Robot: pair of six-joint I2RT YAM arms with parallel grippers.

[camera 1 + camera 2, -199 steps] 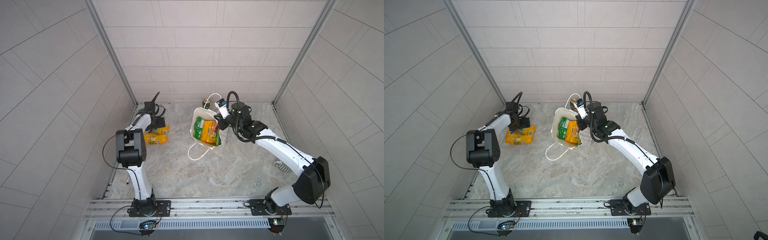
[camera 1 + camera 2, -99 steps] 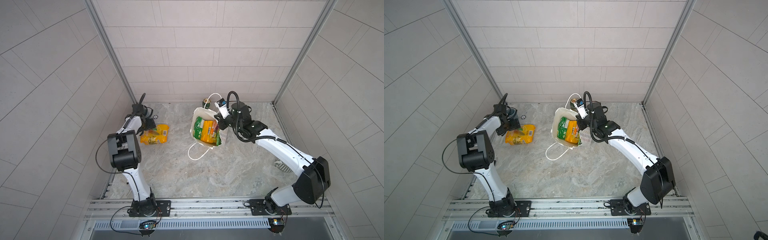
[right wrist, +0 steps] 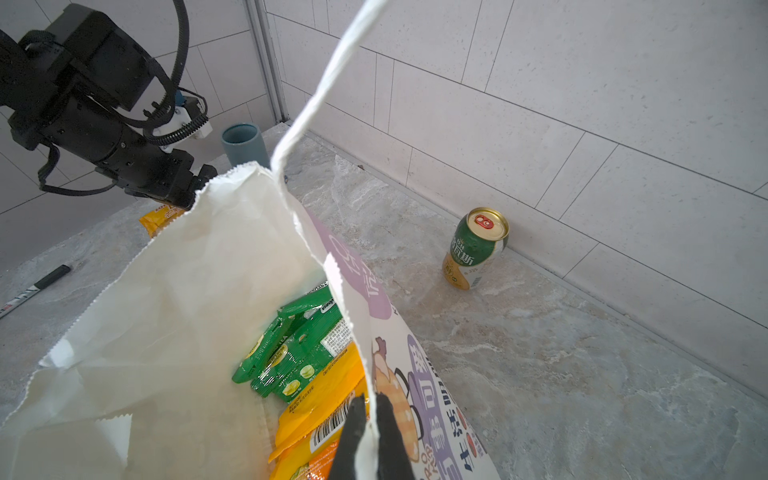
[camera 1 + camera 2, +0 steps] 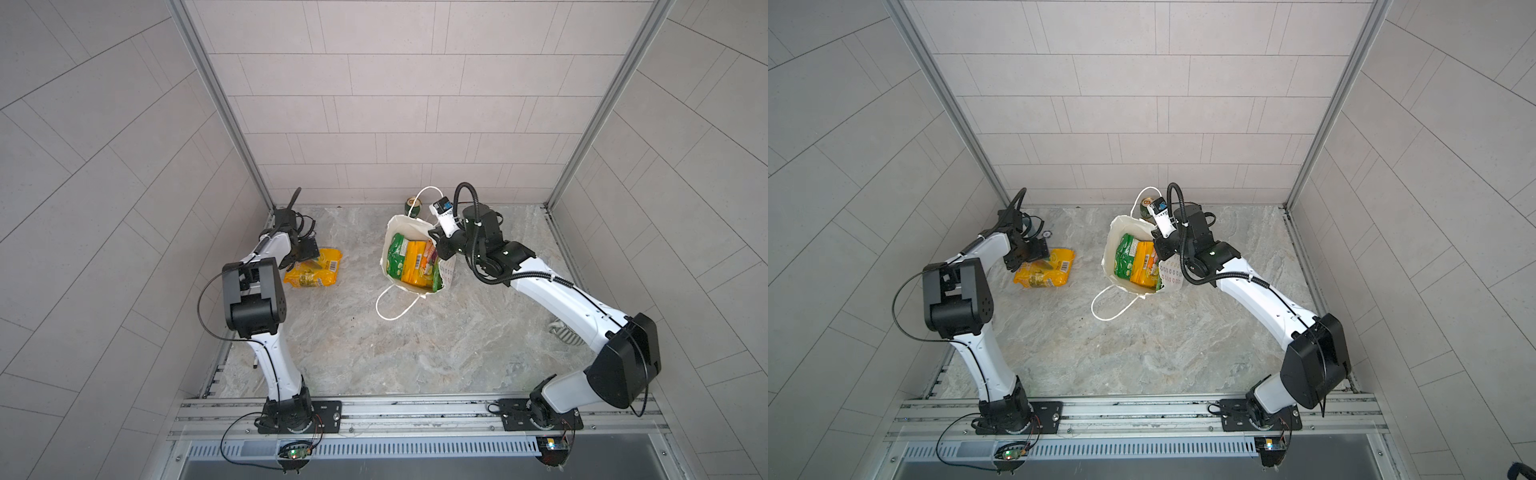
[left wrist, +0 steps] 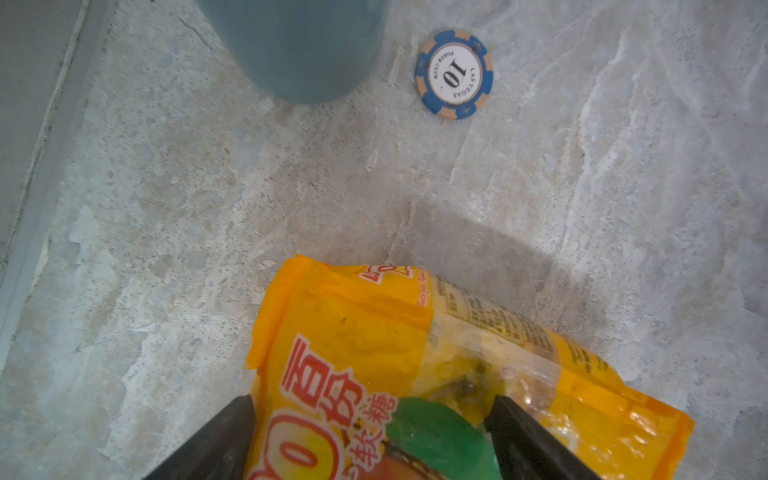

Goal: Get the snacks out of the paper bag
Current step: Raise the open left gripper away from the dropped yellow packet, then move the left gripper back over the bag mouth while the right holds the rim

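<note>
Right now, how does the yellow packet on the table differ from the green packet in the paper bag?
The yellow packet lies flat on the table; the green packet stands inside the paper bag. The yellow packet sits under the open left end effector; nothing grips the green packet. Both are glossy plastic.

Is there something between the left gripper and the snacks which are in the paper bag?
Yes, sideways: the white side wall of the paper bag stands between the open left gripper and the snacks inside. From above nothing visible covers them; the shut right gripper pinches the rim, and the mouth is open.
</note>
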